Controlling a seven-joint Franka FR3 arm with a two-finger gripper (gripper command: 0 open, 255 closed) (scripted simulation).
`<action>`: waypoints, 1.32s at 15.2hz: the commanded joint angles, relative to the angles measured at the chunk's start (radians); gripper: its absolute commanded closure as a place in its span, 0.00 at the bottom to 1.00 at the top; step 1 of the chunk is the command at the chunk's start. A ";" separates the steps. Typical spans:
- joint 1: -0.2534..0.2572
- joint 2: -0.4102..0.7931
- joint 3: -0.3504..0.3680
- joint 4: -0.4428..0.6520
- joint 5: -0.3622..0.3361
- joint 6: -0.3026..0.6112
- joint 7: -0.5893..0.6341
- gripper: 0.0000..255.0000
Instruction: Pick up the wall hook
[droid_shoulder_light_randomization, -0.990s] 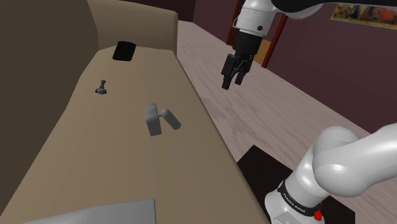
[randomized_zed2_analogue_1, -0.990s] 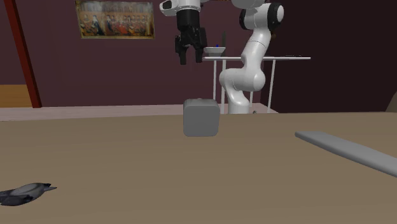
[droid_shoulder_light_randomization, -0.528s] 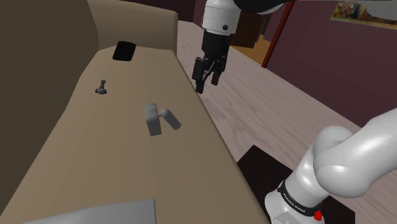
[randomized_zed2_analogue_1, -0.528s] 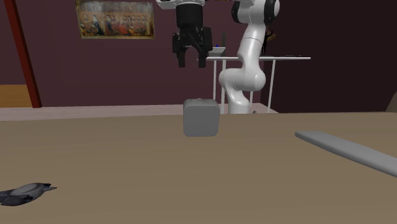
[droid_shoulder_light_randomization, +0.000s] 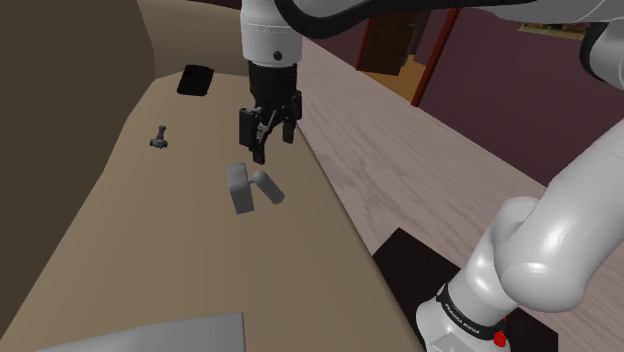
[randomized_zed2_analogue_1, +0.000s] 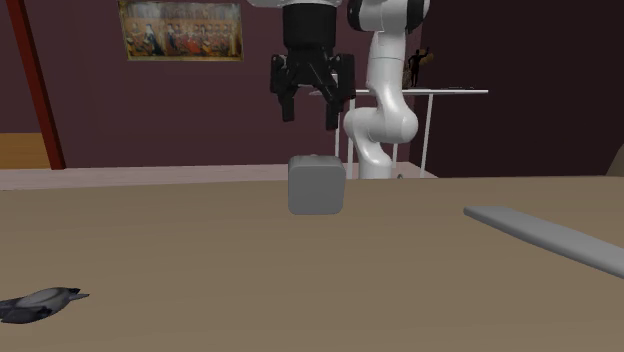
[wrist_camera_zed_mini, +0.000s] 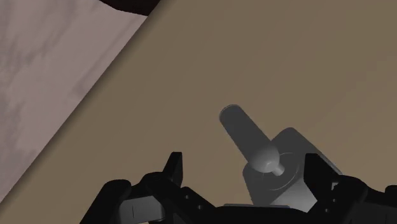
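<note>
Fingers (wrist_camera_zed_mini: 175, 170) wide open, empty, hovering above the hook (droid_shoulder_light_randomization: 245, 187). It's probably rigid, light and smooth. Pinch the peg; the flat plate would likely slip.

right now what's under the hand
The grey wall hook lies on the tan surface below the open hand, untouched. In the wrist view the hand's body covers the near edge of the hook's plate.
</note>
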 joint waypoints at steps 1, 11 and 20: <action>0.021 0.085 0.034 0.076 -0.041 -0.014 0.041 0.00; 0.065 0.228 0.069 0.129 -0.120 0.032 0.106 0.00; 0.065 0.232 0.069 0.111 -0.122 0.053 0.110 1.00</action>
